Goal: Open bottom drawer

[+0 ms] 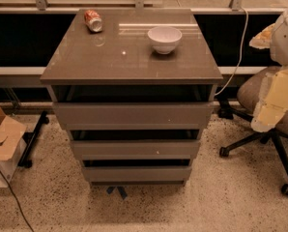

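Observation:
The grey-brown cabinet (129,57) stands in the middle of the camera view with three handleless drawers. The bottom drawer (136,174) is the lowest, slimmest front, just above the floor, and it looks pushed in. The middle drawer (134,149) and the top drawer (134,114) sit above it. My arm enters at the right edge, white and cream. My gripper (264,121) hangs at its lower end, to the right of the cabinet above top-drawer height, well away from the bottom drawer.
A soda can (93,21) lies on its side and a white bowl (164,38) stands on the cabinet top. An office chair (260,144) is at the right behind my arm. A cardboard box (1,144) is at the left. Blue tape (116,191) marks the floor.

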`<state>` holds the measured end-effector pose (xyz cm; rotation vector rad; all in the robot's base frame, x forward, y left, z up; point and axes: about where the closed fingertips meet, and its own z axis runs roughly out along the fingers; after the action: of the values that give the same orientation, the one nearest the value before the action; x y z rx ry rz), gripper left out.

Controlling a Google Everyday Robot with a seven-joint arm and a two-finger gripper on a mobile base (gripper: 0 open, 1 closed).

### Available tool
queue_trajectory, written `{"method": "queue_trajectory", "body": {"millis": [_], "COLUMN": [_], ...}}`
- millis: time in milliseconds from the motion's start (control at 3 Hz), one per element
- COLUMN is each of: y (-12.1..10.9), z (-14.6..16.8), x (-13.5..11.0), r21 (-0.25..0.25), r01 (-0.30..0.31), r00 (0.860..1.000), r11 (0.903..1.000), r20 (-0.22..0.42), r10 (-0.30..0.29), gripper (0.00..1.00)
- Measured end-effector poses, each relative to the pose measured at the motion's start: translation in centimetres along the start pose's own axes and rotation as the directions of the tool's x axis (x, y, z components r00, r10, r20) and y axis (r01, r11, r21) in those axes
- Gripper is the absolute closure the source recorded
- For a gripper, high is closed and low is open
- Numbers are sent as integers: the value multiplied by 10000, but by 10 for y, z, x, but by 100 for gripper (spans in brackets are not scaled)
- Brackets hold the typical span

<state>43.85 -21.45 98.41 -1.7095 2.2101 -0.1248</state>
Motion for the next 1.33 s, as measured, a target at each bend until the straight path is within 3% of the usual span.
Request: {"method": "queue_trajectory", "body": {"millis": [333, 667, 1333], "y": [0, 3, 1], "z": [2, 27, 31], "x": [0, 1, -3], "r21": [59, 525, 373], "r01": [5, -73, 190], "r00": [10000, 9999, 9989], "r11": [10000, 9986, 9991], "r20": [-37, 105, 413], "r10": [-4, 68, -205], "gripper": [0, 0, 0]}}
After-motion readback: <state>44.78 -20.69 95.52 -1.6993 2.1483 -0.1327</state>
